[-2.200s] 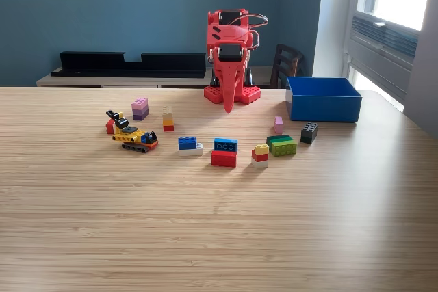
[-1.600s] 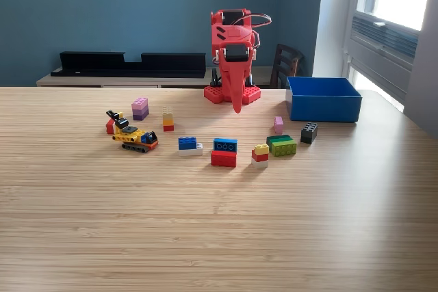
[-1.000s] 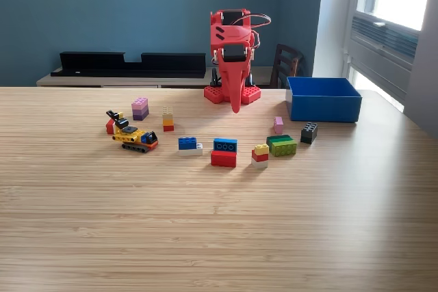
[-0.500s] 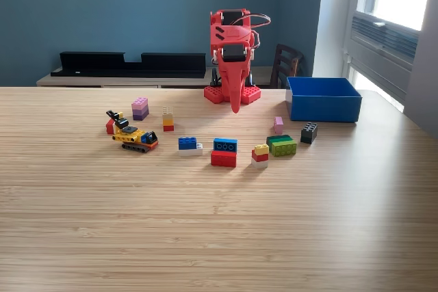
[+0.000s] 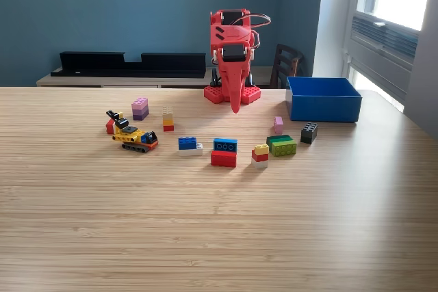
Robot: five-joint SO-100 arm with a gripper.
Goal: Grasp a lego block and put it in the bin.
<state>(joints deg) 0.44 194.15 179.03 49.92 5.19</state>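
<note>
Gripper [image 5: 235, 107] points down at the far table edge, jaws together, holding nothing. Red arm [image 5: 231, 39] folded above it. Bin [image 5: 323, 107] sits on the table [image 5: 219, 223] at the exterior view's right, far side. Lego blocks scattered nearer: pink block [image 5: 278, 125], black block [image 5: 309, 132], blue-on-red stack [image 5: 224, 152].

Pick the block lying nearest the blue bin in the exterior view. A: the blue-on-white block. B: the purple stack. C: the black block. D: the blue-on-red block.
C: the black block sits just in front of the bin, on the view's right, while the other three lie farther toward the view's left.
</note>
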